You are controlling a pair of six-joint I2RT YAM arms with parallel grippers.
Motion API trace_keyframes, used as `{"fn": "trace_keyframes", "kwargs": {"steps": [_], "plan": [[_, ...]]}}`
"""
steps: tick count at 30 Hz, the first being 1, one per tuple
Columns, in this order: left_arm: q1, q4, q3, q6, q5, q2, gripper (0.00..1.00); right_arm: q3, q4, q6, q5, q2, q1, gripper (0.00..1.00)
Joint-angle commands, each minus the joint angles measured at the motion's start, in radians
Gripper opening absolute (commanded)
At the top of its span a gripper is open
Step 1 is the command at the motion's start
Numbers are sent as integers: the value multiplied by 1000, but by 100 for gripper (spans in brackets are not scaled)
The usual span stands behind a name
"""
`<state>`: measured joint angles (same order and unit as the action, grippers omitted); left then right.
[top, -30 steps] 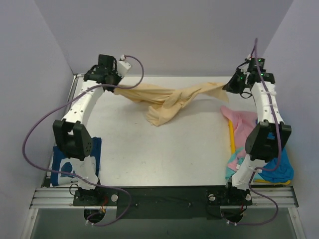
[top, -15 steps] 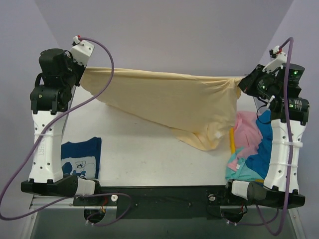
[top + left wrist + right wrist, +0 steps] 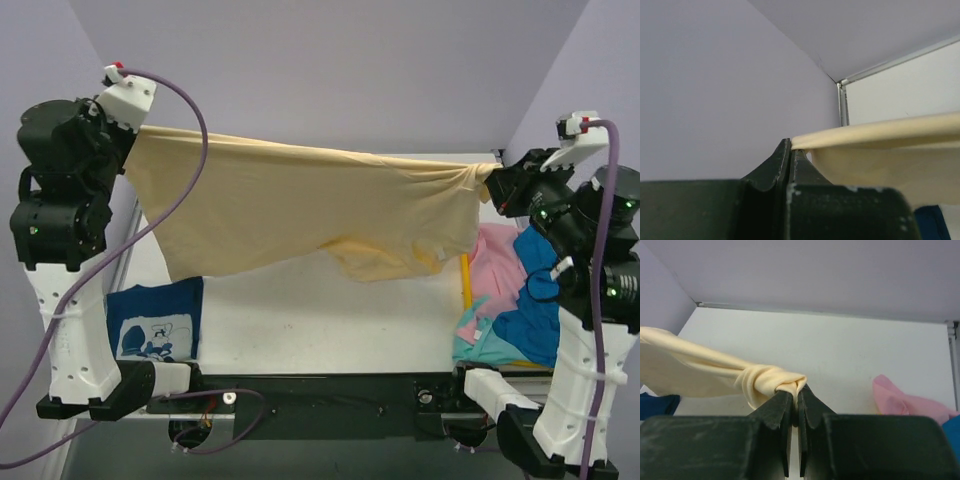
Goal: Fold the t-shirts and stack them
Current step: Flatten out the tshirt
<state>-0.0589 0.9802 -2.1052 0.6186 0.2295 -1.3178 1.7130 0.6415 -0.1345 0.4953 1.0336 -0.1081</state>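
Top external view: five t-shirts are in sight, one of each colour. The tan soft-cloth t-shirt (image 3: 300,210) is stretched wide in the air between the two raised arms, its upper edge pulled nearly straight from one side to the other and its body sagging below (whether the lowest fold brushes the white surface (image 3: 330,320) cannot be told). One navy t-shirt with a white cartoon print (image 3: 155,320) lies folded flat on the surface at the near left, beside the left arm's base. At the right edge three more lie in one loose heap: a pink t-shirt (image 3: 495,262) farthest back, a bright blue t-shirt (image 3: 535,310) over it, and a teal t-shirt (image 3: 468,342) showing at the near edge. One thin yellow strip (image 3: 465,282) lies just beside the pink cloth.

Left wrist view: the left hand (image 3: 790,150) is clenched, its two fingers pressed together on a thin edge of the tan cloth.

Right wrist view: the right hand (image 3: 796,390) is likewise clenched, pinching a bunched, rolled knot of the same tan cloth.
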Motion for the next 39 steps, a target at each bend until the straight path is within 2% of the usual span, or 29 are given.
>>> {"fn": "trace_keyframes", "kwargs": {"steps": [1, 13, 20, 24, 28, 29, 34, 36, 39], "plan": [[25, -8, -162, 39, 108, 28, 0, 138, -60, 62, -50, -73, 36, 0], [25, -32, -343, 89, 214, 25, 0, 339, -109, 53, -34, -126, 91, 0], [25, -25, -326, 83, 188, -27, 0, 373, -132, 36, -66, -8, 102, 0], [25, -8, -279, 47, 116, -96, 0, 262, -254, 33, 40, 97, 100, 0], [24, 6, -129, 15, -28, -170, 0, -50, -593, 19, 141, 177, 102, 0], [21, -3, -99, 10, -68, -197, 0, -120, -703, 30, 131, 222, 102, 0], [-5, -127, 163, 15, -104, -320, 0, -188, -862, 117, 156, 482, 102, 0], [-12, -198, 221, 13, -114, -391, 0, -150, -922, 176, 201, 630, 130, 0], [-15, -268, 194, -8, -105, -568, 0, -101, -1018, 227, 235, 860, 148, 0]]}}
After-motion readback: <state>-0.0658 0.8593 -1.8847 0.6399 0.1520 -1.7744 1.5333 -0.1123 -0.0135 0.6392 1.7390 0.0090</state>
